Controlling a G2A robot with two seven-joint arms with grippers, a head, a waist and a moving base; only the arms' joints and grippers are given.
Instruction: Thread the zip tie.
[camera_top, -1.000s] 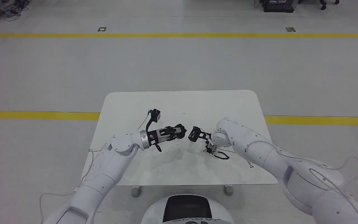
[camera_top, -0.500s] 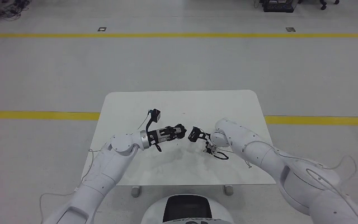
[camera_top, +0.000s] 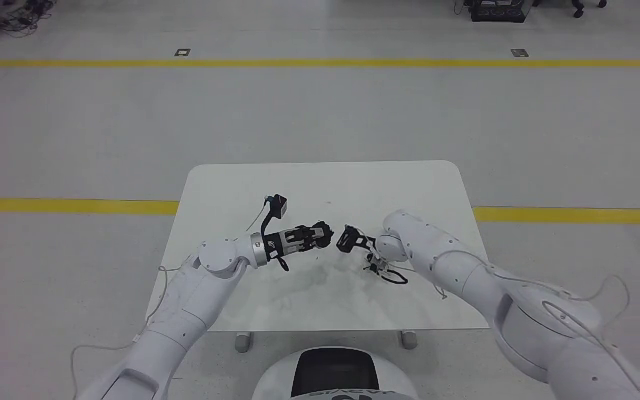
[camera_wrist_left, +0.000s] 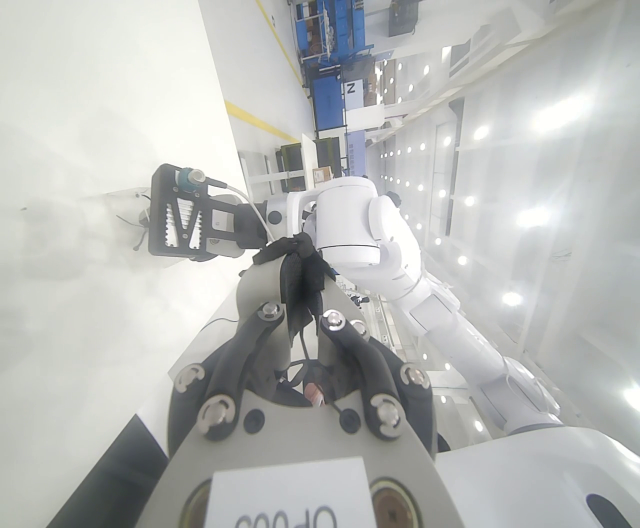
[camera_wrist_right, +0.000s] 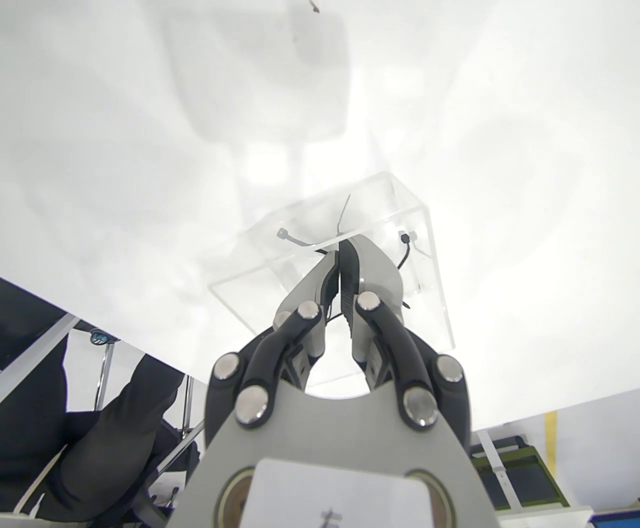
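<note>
A small clear block (camera_wrist_right: 240, 270) stands on the white table (camera_top: 400, 190) near its middle. A black zip tie (camera_wrist_right: 300, 241) runs across the block's top, its head on one side and a thin tail poking up past it. My right gripper (camera_wrist_right: 340, 250) is shut on this zip tie at the block's top edge. A second black zip tie (camera_wrist_right: 406, 239) hangs at the block's far corner. My left gripper (camera_top: 322, 235) sits just left of the right gripper (camera_top: 348, 240), shut, with black cloth (camera_wrist_left: 300, 280) draped over its fingertips and hiding anything between them.
Both arms meet low over the table's middle, with bare tabletop behind them toward the far edge. The table's front edge lies close beneath the forearms. White floor with yellow lines surrounds the table.
The right arm's elbow has shifted slightly inward. Both grippers stay where they were, the left still shut, the right now closed.
</note>
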